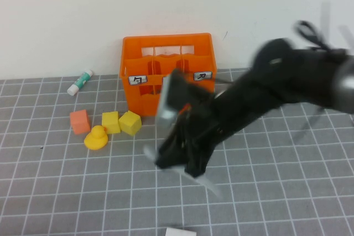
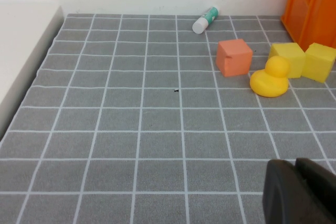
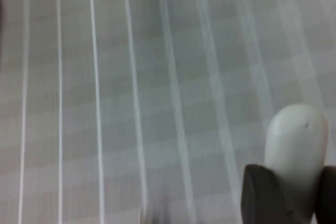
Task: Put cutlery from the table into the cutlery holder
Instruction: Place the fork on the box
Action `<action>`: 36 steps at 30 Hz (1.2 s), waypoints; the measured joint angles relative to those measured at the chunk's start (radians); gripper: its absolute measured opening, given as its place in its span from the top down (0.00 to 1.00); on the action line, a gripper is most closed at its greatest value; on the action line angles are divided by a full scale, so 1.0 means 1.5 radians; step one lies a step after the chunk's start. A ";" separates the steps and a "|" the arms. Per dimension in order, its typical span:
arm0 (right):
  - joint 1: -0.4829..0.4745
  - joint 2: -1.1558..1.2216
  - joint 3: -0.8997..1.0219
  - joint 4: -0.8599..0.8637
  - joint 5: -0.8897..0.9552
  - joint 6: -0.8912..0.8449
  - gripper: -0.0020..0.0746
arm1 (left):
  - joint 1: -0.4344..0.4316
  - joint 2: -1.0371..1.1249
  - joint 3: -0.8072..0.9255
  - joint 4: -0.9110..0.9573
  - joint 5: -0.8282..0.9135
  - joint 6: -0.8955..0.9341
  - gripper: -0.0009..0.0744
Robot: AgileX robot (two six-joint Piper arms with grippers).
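Note:
The orange cutlery holder [image 1: 166,53] stands at the back of the grey gridded table [image 1: 66,192]; its corner shows in the left wrist view [image 2: 310,3]. My right gripper [image 1: 185,158] hangs blurred above the table in front of the holder, shut on the light grey fork [image 1: 206,182]. In the right wrist view the fork's rounded handle end [image 3: 296,145] sticks out between the dark fingers [image 3: 262,195], with only the table behind it. My left gripper [image 2: 300,192] is high over the table on the left, fingers together and empty; it is out of the high view.
A white tube with a green cap [image 1: 81,82] lies at the back left. A small orange cube [image 1: 79,121], two yellow cubes [image 1: 130,122] and a yellow duck [image 1: 97,137] sit left of the holder. A white object [image 1: 180,231] is at the front edge.

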 joint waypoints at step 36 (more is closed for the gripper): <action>-0.041 -0.024 -0.059 0.582 -0.329 -0.702 0.72 | 0.000 0.000 0.000 0.000 0.000 0.000 0.99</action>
